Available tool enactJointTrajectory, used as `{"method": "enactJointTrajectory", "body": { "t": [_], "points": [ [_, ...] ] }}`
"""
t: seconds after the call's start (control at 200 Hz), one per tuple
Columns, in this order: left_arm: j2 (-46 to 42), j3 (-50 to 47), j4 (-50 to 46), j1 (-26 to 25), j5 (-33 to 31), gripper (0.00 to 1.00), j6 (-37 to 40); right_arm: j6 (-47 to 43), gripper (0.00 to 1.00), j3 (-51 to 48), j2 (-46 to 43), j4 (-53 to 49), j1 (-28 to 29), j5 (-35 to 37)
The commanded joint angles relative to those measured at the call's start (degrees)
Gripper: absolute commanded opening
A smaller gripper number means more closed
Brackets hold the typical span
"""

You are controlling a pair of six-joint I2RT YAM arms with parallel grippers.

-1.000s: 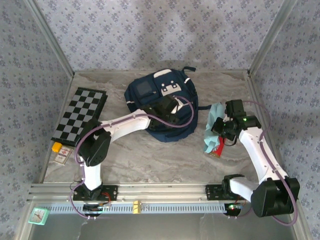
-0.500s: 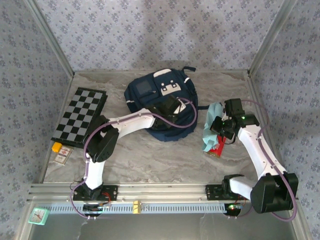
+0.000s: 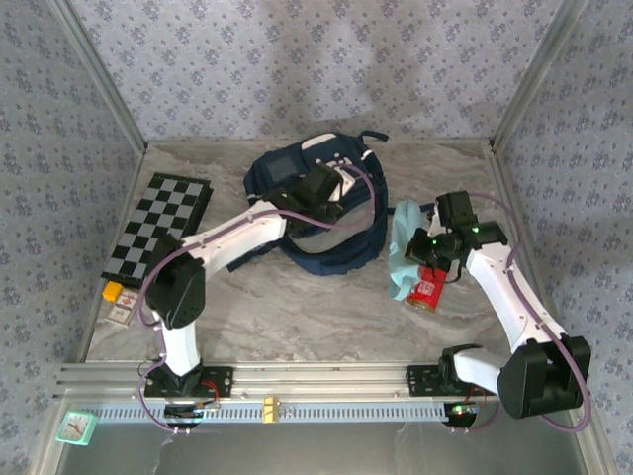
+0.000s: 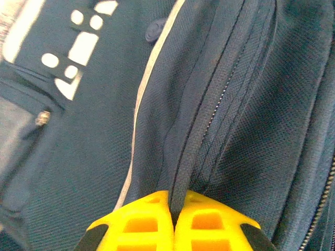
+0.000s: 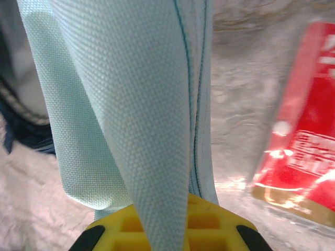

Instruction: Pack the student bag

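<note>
Now, closest in, my left gripper (image 4: pixel 172 222) is pinched tight on a ridge of navy fabric just beside the zipper (image 4: pixel 220 99) of the student bag (image 4: pixel 94 157), and my right gripper (image 5: pixel 162 222) is clamped on a hanging fold of pale teal cloth (image 5: pixel 131 104). I judge the step to be lifting that fold to open the bag's mouth so the cloth can go in. I can tell from above that the bag is open. To do it well, I should pull up and away from the zipper line slowly, so the thin pinch does not slip. The right hand has a real gap to use now, and should bring the cloth in from above so its loose tail does not drag. The red packet (image 5: pixel 303 136) lies on the table (image 3: pixel 297 307) just beside the cloth, so I must lift clear of it. From above, the bag (image 3: pixel 346 247) sits in the middle of the far half of the table, with the chessboard (image 3: pixel 158 230) well to its left and the cloth (image 3: pixel 401 262) near its right. As for writing, the packet carries pale print too blurred to read. The white patch (image 4: pixel 78 42) on the bag shows only dots and bars, with no letters or brand I can make out.
</note>
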Motion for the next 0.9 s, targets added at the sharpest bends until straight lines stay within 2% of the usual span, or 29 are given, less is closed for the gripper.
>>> {"method": "enactJointTrajectory", "body": {
  "t": [0.0, 0.175, 0.365, 0.545, 0.59, 0.68, 0.805, 0.895],
  "points": [
    [-5.75, 4.93, -1.93, -0.55, 0.03, 0.0, -5.17, 2.02, 0.0, 3.03, 2.35, 5.59, 2.56, -6.67],
    [-6.03, 10.62, -6.68, -0.55, 1.63, 0.0, -9.25, 5.01, 0.01, 8.61, 12.14, 14.74, 7.38, -10.82],
    [-6.91, 12.17, -7.03, -1.24, 3.33, 0.0, -11.1, 9.98, 0.04, 16.03, 25.55, 26.53, 9.48, -12.37],
    [-6.25, 14.72, -8.98, -1.24, 0.91, 0.0, -13.04, 11.04, 0.09, 21.04, 36.17, 29.78, 10.38, -8.61],
    [-6.24, 14.73, -8.81, -1.25, 1.05, 0.0, -13.39, 11.23, 0.12, 20.79, 37.78, 31.79, 10.63, -8.62],
    [-6.31, 14.64, -8.84, -1.13, 1.43, 0.0, -13.47, 8.99, 0.25, 20.65, 38.29, 31.83, 11.07, -7.69],
    [-6.42, 14.29, -9.06, -0.97, 1.33, 0.0, -13.41, 6.3, 0.5, 18.98, 34.15, 27.28, 10.98, -3.68],
    [-6.63, 13.87, -8.82, -0.76, 1.53, 0.0, -13.63, 3.33, 0.53, 15.48, 28.58, 24.38, 11.34, 0.87]
  ]
}}
